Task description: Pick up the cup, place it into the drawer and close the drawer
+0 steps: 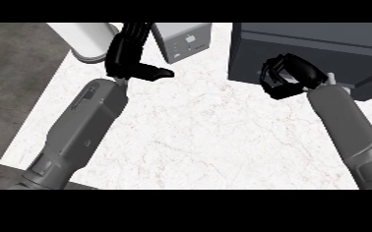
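A white cylinder stands at the counter's far left corner. My left hand (129, 54) is beside it on its right, fingers straight and pointing away, thumb stuck out to the right, holding nothing. The dark grey drawer unit (312, 44) fills the far right. My right hand (288, 76) hovers at its near edge with fingers curled into the palm. Nothing shows inside that hand. I cannot tell whether the drawer stands open.
A light grey box (184, 39) sits at the back between the white cylinder and the drawer unit. The white marble counter (196, 132) spreads between my forearms. Its left edge drops to dark floor (22, 78).
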